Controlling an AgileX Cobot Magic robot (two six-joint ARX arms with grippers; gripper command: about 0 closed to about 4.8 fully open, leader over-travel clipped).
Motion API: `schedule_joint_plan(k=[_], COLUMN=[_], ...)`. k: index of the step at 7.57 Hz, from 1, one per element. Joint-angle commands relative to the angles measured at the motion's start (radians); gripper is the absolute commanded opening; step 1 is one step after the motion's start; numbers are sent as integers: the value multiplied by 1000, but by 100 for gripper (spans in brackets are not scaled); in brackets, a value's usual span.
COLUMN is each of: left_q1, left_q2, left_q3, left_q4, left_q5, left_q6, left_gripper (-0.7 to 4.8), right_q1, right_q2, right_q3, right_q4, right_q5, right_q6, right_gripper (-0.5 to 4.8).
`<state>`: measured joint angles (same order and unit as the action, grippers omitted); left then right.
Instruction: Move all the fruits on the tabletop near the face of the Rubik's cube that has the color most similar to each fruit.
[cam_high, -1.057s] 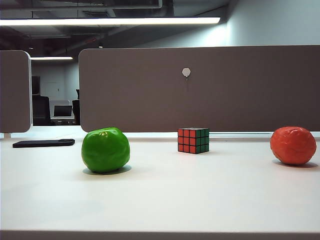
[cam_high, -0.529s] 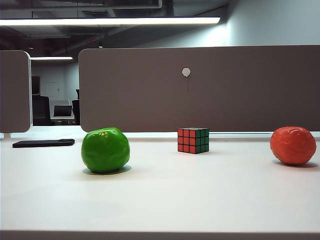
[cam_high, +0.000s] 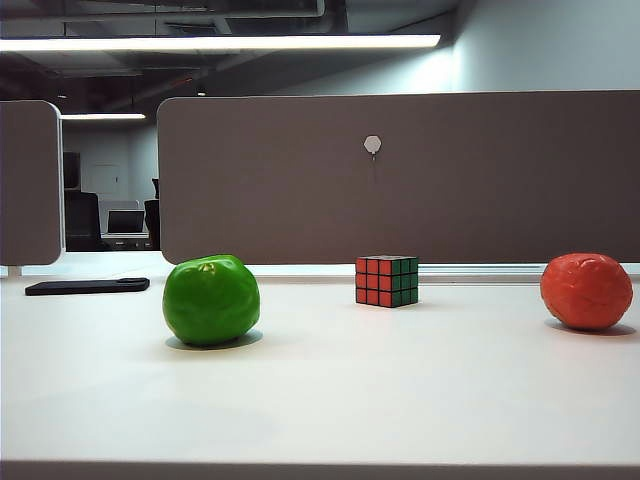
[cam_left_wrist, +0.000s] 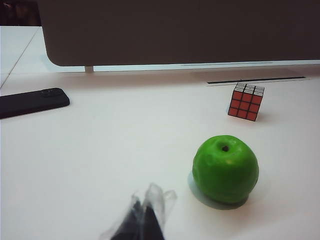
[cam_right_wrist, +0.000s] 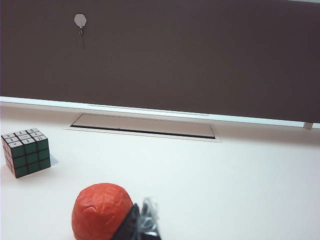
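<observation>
The tabletop (cam_high: 400, 400) under me is wide, white and smooth. Grey-brown partition panels (cam_high: 400, 180) close it off at the back, with a small white hook (cam_high: 372, 145) on the big one, and a long ceiling light (cam_high: 220, 42) glows overhead. A black phone (cam_high: 88, 286) lies flat far left.

The green fruit (cam_high: 211, 300) is glossy, round, dimpled at the stem, and sits left of centre. The orange-red fruit (cam_high: 586, 291) is wrinkled and sits far right. The Rubik's cube (cam_high: 386, 281) stands between them, further back, well apart from both; its red face turns toward the green fruit, its green face toward the orange-red one.

My left gripper (cam_left_wrist: 144, 220) is pinched together, tips wrapped in clear film, above the table and well short of the green fruit. My right gripper (cam_right_wrist: 141, 222) looks closed too, up above the table and well short of the orange-red fruit.
</observation>
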<state>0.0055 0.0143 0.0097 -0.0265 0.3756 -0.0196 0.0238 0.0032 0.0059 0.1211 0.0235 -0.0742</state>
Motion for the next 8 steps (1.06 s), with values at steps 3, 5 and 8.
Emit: schedule_joint_plan(k=[3, 5, 8], left_q1=[2, 2, 1], left_q2=[0, 60, 365], left_q3=[1, 201, 420], left_q4=[11, -68, -83], left_q5=[124, 208, 232], left_q6=[-27, -47, -11], left_gripper=[-5, -5, -5], right_q1=[0, 2, 2], right_q2=[-1, -1, 8], right_q3=[1, 117, 371], right_q4=[11, -29, -424], right_q5=[0, -26, -21], right_q6=[3, -2, -43], right_gripper=[-1, -1, -1])
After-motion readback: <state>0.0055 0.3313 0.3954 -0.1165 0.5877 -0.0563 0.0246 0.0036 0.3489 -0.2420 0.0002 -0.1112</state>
